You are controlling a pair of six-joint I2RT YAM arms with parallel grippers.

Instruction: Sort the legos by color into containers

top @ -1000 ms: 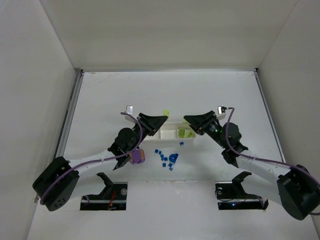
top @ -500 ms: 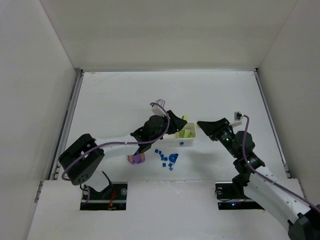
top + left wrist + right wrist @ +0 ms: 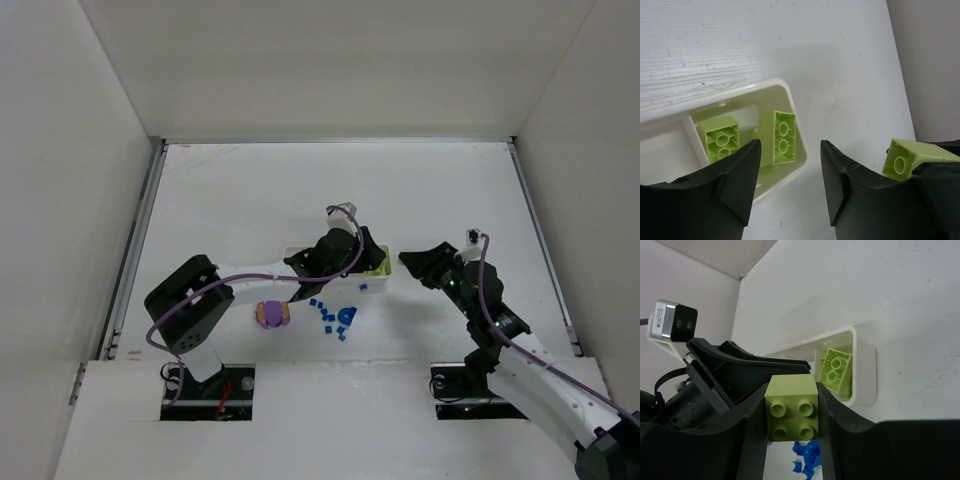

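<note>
Presently, left gripper (image 3: 790,165): jaws apart, nothing between them, above the right end compartment of the tray (image 3: 788,95).
Right gripper (image 3: 792,412): clamped on a yellow-green brick (image 3: 792,409), studs facing the camera, just right of the tray.
Tray contents: two yellow-green bricks (image 3: 779,137) lie side by side in that end compartment.
Table (image 3: 250,190): small blue bricks (image 3: 326,316) and rounded blue piece (image 3: 347,316) lie near the tray's front; purple-and-orange piece (image 3: 271,314) to their left.

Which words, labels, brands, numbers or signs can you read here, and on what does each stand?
No text can be read anywhere.
Green bricks, tray: no print.
Blue bricks, purple brick: too small to tell.
Grey camera box: no legible marking.
</note>
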